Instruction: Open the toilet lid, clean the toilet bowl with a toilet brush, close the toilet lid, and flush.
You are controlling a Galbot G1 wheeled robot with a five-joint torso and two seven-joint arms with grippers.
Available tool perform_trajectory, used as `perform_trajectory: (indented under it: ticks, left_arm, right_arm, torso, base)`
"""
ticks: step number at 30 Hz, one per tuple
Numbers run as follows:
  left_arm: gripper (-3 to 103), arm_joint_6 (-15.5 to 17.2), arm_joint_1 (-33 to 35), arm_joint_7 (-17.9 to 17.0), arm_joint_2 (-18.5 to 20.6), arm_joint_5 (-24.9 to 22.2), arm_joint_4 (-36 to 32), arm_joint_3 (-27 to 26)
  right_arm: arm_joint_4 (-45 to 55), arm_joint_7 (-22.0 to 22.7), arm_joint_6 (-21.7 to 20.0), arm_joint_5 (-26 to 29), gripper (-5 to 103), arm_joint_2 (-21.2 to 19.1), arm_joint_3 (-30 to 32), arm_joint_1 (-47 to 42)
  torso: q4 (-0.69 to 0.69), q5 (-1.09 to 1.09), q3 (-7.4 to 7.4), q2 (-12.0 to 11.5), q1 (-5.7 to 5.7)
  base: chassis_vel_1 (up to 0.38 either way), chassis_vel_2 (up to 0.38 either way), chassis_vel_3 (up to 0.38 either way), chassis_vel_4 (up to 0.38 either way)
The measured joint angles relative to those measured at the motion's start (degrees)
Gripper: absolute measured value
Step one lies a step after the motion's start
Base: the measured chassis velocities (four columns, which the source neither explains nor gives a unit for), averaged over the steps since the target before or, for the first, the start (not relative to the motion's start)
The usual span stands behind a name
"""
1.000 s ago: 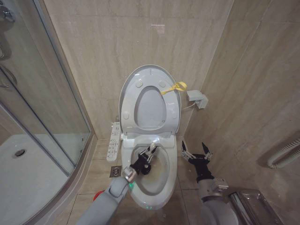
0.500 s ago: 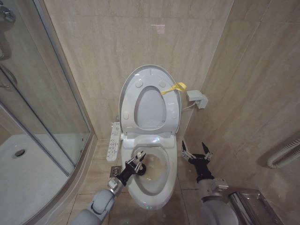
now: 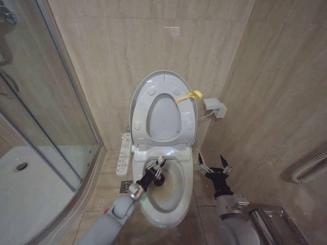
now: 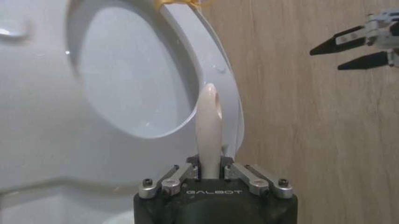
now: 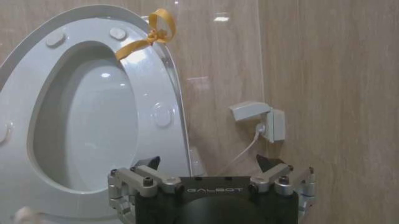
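Head view: the toilet lid stands raised at 12 o'clock above the toilet bowl, where the left gripper dips inside. The right gripper hovers at the bowl's 3 o'clock, fingers spread. Left wrist view: the left gripper clamps the toilet brush handle. Right wrist view: the lid's yellow ribbon sits at 11 o'clock.

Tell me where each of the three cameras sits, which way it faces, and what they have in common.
Head view: high on the robot, looking down at the toilet bowl; both arms show, left gripper in the bowl, right gripper beside it.
Left wrist view: behind its gripper, shut on the toilet brush, facing the raised toilet lid.
Right wrist view: behind its open gripper, facing the lid and wall.
Shared: the lid's yellow ribbon appears in all three.
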Motion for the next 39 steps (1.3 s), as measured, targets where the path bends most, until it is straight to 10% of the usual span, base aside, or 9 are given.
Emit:
perform_trajectory:
  ticks: [23,39]
  left_arm:
    - [18,-2.73,-6.9,1.61,-11.59,1.59,18.11,3.5]
    - [18,-2.37,-4.37,0.83,-12.45,1.66,11.86,5.85]
  right_arm:
    - [0.0,0.0,0.0,0.0,100,0.0,0.0,0.0]
    - [0.0,0.0,0.0,0.0,100,0.0,0.0,0.0]
  torso:
    - [0.01,-0.02,-0.01,0.0,0.0]
    - [0.01,-0.01,-0.01,0.0,0.0]
  base:
    - [0.0,0.0,0.0,0.0]
    - [0.0,0.0,0.0,0.0]
